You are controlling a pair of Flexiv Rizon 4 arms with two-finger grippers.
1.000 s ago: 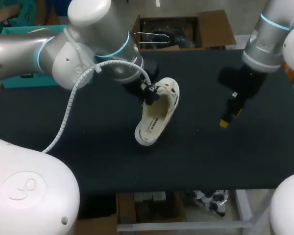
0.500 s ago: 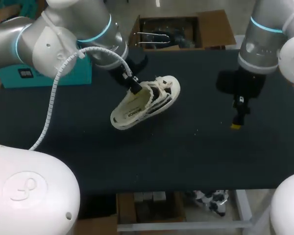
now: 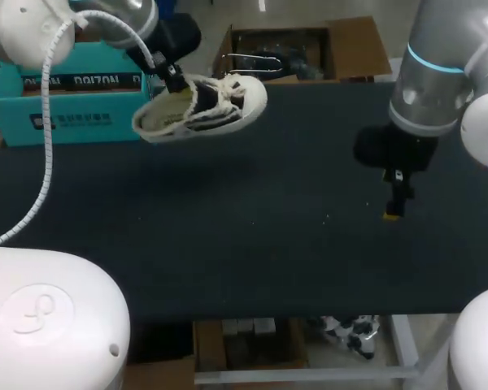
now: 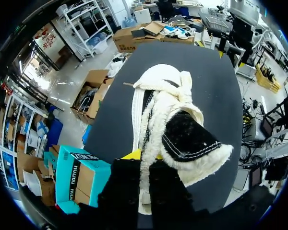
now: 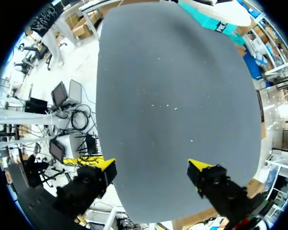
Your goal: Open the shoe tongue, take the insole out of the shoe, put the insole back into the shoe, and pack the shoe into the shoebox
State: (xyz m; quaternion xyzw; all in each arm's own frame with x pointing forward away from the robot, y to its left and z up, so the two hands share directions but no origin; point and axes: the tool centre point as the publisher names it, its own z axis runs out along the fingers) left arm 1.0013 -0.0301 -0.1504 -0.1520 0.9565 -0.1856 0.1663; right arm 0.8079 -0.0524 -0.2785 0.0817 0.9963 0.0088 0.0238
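While the left gripper (image 3: pixel 177 84) holds the shoe (image 3: pixel 202 112) up over the far-left part of the table (image 3: pixel 268 260), the shoe hangs clear of the dark surface, not resting on it.

- Shoe: white, dark stripes along the side, fleece lining. Heel end points toward the teal shoebox (image 3: pixel 61 101), toe end toward the table's right side. It sits roughly level, sole downward.
- Left wrist view: the left gripper's (image 4: pixel 144 160) black fingers stand close together, pinching the shoe's (image 4: pixel 156 110) fleecy collar wall from both sides; a bit of yellow tip shows against the lining. A dark flap with white stitching and a fleece edge stands up just ahead of the fingers. The insole lies inside.
- Shoebox (image 4: pixel 79 179): at the table's left side, just beside the gripper and near the shoe's heel. The shoe is outside it. The box is open.
- Right gripper (image 3: pixel 393 211): over the right half of the table, pointing down, well apart from the shoe.
- Right wrist view: the right gripper's (image 5: pixel 151 167) yellow-tipped fingers stand wide apart, with only bare table ahead of them.
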